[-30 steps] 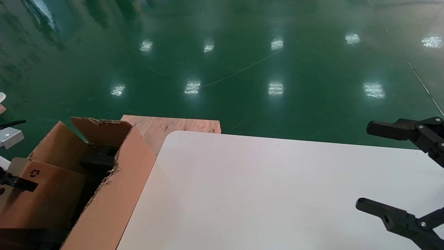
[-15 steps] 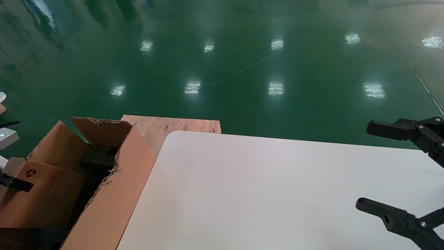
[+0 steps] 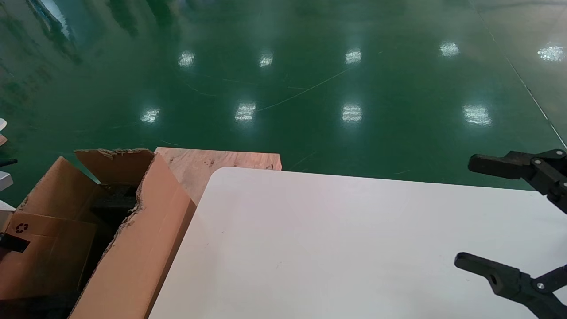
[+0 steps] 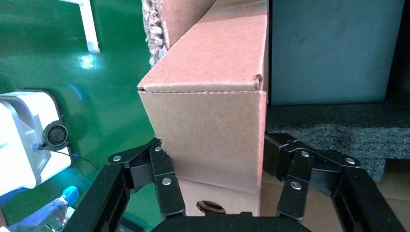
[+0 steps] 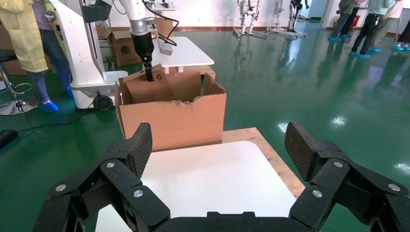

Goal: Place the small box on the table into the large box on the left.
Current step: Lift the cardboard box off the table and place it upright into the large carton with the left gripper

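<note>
The small box [image 3: 44, 248], tan with a black recycling mark, stands tilted inside the large box [image 3: 133, 248] at the left of the table [image 3: 332, 239]. My left gripper [image 4: 212, 150] is shut on the small box [image 4: 208, 116], with a finger on each side, and the box's round hole shows near the palm. In the head view only one left finger [image 3: 11, 243] shows at the frame edge. My right gripper [image 3: 465, 212] hangs open and empty over the table's right side. The right wrist view shows the large box [image 5: 174, 121], the small box [image 5: 145, 89] in it and the table [image 5: 208, 179].
A bare wooden board [image 3: 212, 161] lies behind the table's far left corner. Dark foam [image 4: 333, 130] lies in the bottom of the large box. Green floor surrounds the table. A white machine base [image 4: 24, 140] stands beside the large box. People stand far off.
The small box has moved left and lower inside the large box with my left gripper. The large box has shifted a little to the left. The right arm has not moved.
</note>
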`<action>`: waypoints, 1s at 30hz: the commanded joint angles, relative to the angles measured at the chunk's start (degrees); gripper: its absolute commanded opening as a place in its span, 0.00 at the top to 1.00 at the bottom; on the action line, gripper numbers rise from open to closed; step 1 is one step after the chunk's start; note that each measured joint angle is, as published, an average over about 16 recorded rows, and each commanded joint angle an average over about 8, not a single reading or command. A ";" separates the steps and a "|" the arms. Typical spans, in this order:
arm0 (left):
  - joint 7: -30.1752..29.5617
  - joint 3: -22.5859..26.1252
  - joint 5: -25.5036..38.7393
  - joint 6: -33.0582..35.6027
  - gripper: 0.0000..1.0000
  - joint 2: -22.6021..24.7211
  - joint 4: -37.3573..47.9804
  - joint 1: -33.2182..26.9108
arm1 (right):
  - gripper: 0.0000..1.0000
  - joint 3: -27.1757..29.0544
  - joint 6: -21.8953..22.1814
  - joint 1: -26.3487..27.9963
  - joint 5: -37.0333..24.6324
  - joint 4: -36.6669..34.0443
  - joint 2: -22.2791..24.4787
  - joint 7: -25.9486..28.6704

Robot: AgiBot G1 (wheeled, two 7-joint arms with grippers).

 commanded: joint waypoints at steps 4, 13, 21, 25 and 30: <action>0.17 0.01 0.10 0.05 0.00 -0.13 -0.22 -0.04 | 0.00 0.00 0.00 0.00 0.00 0.00 0.00 0.00; 0.35 -0.02 0.16 0.04 0.00 -0.30 -0.53 -0.12 | 0.00 0.00 0.00 0.00 0.00 0.00 0.00 0.00; 0.43 -0.03 0.23 -0.01 0.00 -0.36 -0.67 -0.16 | 0.00 0.00 0.00 0.00 0.00 0.00 0.00 0.00; 0.44 -0.05 0.21 -0.02 0.00 -0.36 -0.71 -0.18 | 0.00 0.00 0.00 0.00 0.00 0.00 0.00 0.00; 0.47 -0.09 0.12 -0.02 0.00 -0.34 -0.78 -0.22 | 0.00 0.00 0.00 0.00 0.00 0.00 0.00 0.00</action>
